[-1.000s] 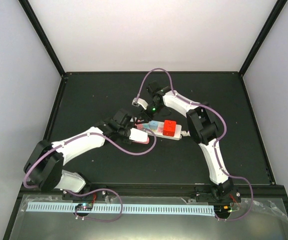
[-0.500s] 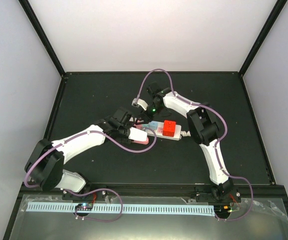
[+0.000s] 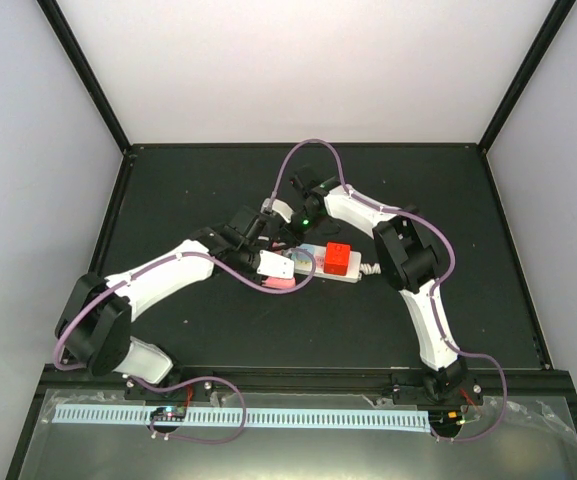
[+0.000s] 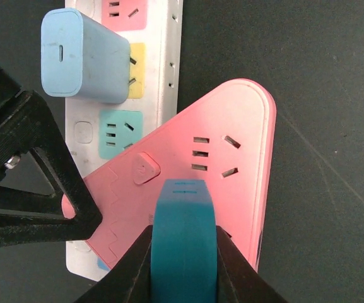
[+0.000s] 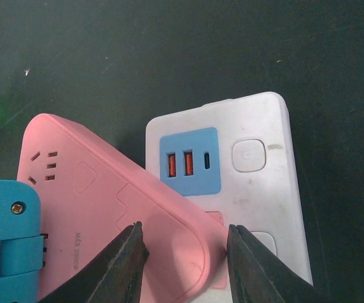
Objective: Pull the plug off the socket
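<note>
Not yet finished, by the look of it; clamped firmly on the teal plug (image 4: pixel 183 214) with the left gripper (image 4: pixel 183 262), dark fingers tight against both its sides; no telling whether fully seated or part-way out, the prongs being hidden. Standing on a pink adapter (image 4: pixel 223 177), itself lying slantwise over the left end of the power strip (image 4: pixel 169 63); no seeing whether plugged into the strip or merely resting on it. Bracketing the rounded corner of that adapter, the right gripper (image 5: pixel 185 249), one finger on each side; pinching or only straddling, impossible to say from these views, though probably there to hold things down during the pull. Left to do, at a guess: draw the plug straight away from the adapter's face while keeping the rest pinned.

Further along the strip, a light-blue charger (image 4: pixel 81 57) plugged in at a yellow face, apart from the adapter; likely clear of the pull. Toward the right end in the overhead view, a red plug (image 3: pixel 340 258) seated in the strip; just past it, a short white cord (image 3: pixel 370 268). Strip itself lying left to right across the middle of the black table (image 3: pixel 188 190). Crowded, with both wrists meeting over the left end; some risk of dragging adapter and strip along rather than freeing the plug.
</note>
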`<state>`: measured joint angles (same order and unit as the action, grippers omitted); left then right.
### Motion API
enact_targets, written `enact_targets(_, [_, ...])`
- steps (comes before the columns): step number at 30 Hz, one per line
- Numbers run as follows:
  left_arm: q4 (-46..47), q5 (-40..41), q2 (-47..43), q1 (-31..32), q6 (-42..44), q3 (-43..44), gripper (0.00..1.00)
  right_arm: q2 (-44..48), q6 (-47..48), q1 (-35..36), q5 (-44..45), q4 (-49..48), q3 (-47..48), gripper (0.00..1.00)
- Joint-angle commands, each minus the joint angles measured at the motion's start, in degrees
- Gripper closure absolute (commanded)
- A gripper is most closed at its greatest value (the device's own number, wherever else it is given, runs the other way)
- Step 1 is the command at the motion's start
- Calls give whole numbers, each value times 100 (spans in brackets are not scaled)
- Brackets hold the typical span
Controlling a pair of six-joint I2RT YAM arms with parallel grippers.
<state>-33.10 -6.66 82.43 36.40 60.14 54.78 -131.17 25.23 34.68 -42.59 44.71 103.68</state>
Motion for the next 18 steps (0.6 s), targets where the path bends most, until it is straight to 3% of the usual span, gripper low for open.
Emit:
enact_targets(1, [-301, -80, -26, -117, -108, 633, 98, -463, 193, 125, 1239, 504, -401, 61])
enact_targets(15, [246, -203, -651, -136, 216, 205, 99, -462, 193, 179, 1323, 428, -463, 61])
enact_targets(18, [-40, -409, -528, -244, 25, 402, 98, -464, 188, 174, 1317, 418, -466, 61])
